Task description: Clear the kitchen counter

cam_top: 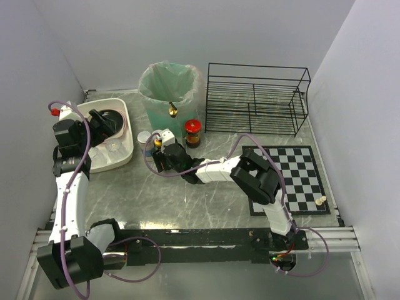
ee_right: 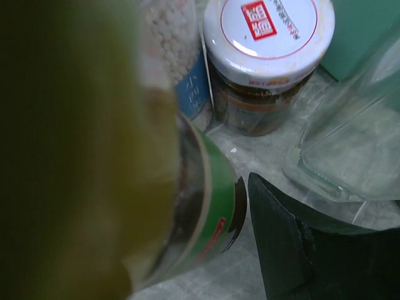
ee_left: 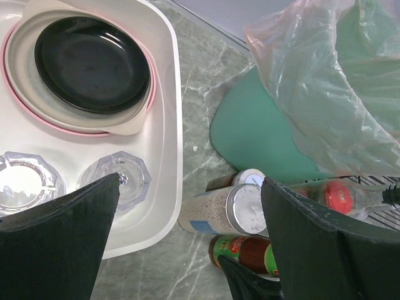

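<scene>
The grey marble kitchen counter [cam_top: 187, 200] holds a cluster of jars near its back middle. My right gripper [cam_top: 161, 151] reaches into the cluster, open, its jaws around a green-labelled bottle with a yellow cap [ee_right: 212, 206]. One finger [ee_right: 300, 250] stands just beside the bottle; the other is hidden behind it. A white-lidded brown jar [ee_right: 269, 44], a bead-filled cylinder with a silver lid [ee_left: 231, 209] and a red-lidded jar [cam_top: 193, 129] stand close by. My left gripper [cam_top: 103, 122] hovers open and empty over the white tub [ee_left: 165, 125].
The tub holds a black plate in a beige bowl [ee_left: 90, 62] and clear glasses [ee_left: 125, 178]. A green bin with a plastic bag [cam_top: 169, 87] stands behind the jars and a clear glass bottle [ee_right: 350, 144] among them. A black wire rack [cam_top: 256, 97] is back right, a checkered mat [cam_top: 290, 178] right.
</scene>
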Controlling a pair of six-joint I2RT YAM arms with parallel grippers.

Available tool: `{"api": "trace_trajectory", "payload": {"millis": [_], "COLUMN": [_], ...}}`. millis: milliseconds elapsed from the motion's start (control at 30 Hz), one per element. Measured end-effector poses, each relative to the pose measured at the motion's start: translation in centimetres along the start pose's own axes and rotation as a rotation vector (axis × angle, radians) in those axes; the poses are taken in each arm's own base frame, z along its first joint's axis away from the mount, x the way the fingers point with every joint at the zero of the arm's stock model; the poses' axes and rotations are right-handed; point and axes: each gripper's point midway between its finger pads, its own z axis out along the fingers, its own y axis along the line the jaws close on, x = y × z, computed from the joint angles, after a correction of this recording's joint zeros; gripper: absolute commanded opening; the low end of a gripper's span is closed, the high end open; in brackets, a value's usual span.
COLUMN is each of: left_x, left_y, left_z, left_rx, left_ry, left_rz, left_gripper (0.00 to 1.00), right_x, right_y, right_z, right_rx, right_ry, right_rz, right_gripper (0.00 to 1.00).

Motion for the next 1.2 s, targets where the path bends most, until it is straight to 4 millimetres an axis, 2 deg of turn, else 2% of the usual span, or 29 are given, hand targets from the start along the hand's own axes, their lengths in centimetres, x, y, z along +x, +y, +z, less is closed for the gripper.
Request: {"api": "trace_trajectory", "payload": {"millis": [167,300,567,700,800,933,1100,1200], "left_x": [0.0,0.1,0.1,0.1,0.1,0.1,0.1,0.2], "left_y": [0.1,0.1,0.1,0.1,0.1,0.1,0.0,-0.1], "left_z": [0.1,0.1,0.1,0.1,0.1,0.1,0.1,0.0], "left_rx": [-0.001,-0.003,-0.003,-0.003,-0.003,-0.003,0.003,0.010], "left_ry": [0.002,0.003,0.003,0.003,0.002,0.002,0.005,0.008], "left_rz": [-0.001,-0.001,-0.001,-0.001,-0.001,-0.001,0.000,0.000], "left_gripper": [0.99,1.00,0.99,0.99,0.99,0.99,0.99,0.99], "right_x": [0.3,0.1,0.3,1.0,2.2,2.1,-0.6,-2.9], "right_y": [-0.2,-0.2,-0.3,-0.9,-2.1,-3.2,-4.5,-5.9], "right_z": [0.2,0.2,-0.5,-2.5,-5.5,-9.2,-13.0,-15.0], "right_rx": [0.008,0.011,0.000,-0.002,0.010,0.023,0.047,0.066], "right_ry": [0.000,-0.007,-0.011,0.015,0.057,0.076,0.029,-0.008], "right_rz": [-0.006,-0.007,-0.016,-0.022,-0.033,-0.040,-0.027,-0.004], "right_gripper": [0.58,0.42,0.00,0.00,0.00,0.00,0.00,0.00]}}
